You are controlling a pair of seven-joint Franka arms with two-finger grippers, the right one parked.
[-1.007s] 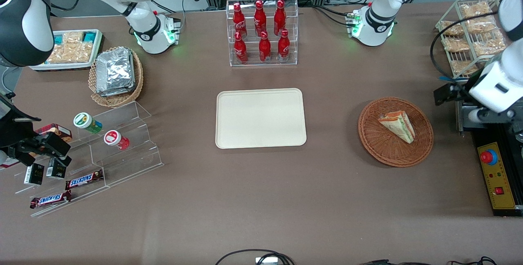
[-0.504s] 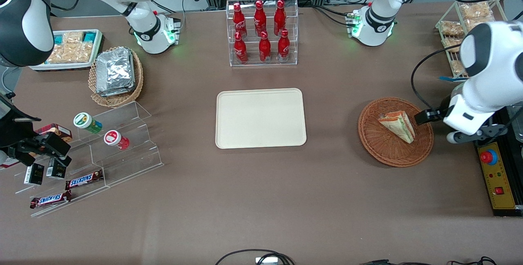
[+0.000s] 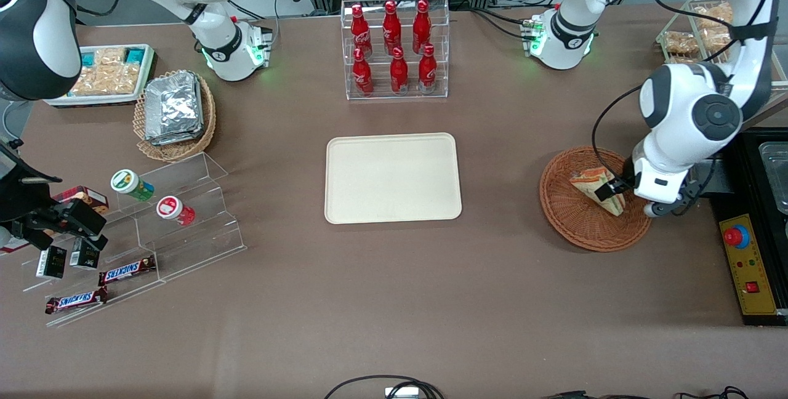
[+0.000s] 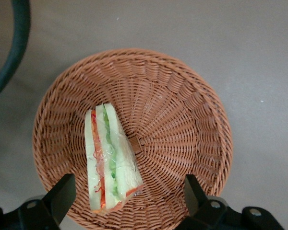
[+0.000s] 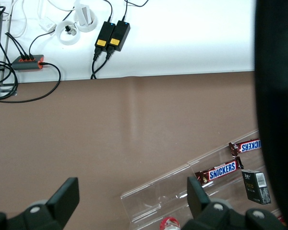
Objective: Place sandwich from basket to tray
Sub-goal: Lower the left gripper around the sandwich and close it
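Claw (image 4: 127, 199): spread wide, above sandwich (image 4: 108, 160) in basket (image 4: 182, 120). Risk: clear wrap slips, or off-centre pinch squashes wedge. Tray (image 3: 393, 178): unfilled.

Basket (image 4: 182, 120) rough woven wicker; sandwich (image 4: 108, 160) glossy clear wrap; tray (image 3: 393, 177) matt smooth.

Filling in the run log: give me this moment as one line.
phase: approach | hand: open, above basket | sandwich: in basket, ungrasped | tray: no sandwich yet
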